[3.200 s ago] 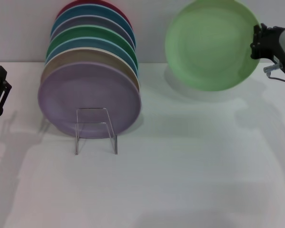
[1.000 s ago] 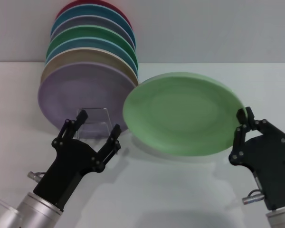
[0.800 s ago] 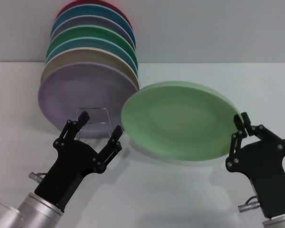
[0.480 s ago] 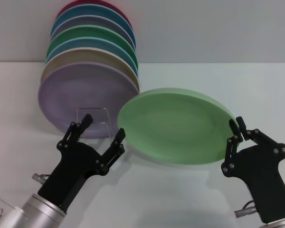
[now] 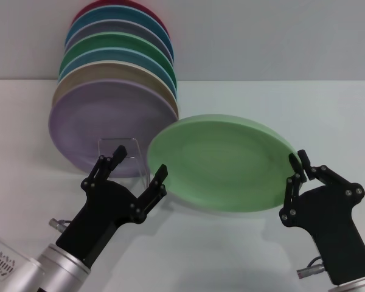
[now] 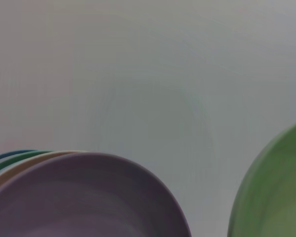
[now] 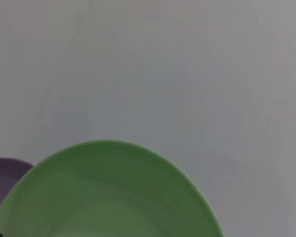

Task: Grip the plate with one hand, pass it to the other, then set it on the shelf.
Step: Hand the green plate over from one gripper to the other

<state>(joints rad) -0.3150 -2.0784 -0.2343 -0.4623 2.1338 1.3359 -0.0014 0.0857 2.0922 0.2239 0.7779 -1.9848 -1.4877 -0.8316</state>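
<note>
While clamped at its edge by the right claw [image 5: 298, 167], plate [image 5: 222, 163] tilted above the surface [image 5: 243, 255]; left claw [image 5: 139, 167] spread wide beside its opposite rim.

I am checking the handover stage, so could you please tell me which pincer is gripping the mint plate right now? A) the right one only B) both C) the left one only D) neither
A: the right pincer is shut on the rim of the plate, while the left pincer stands open beside the opposite rim, not closed on it.
</note>
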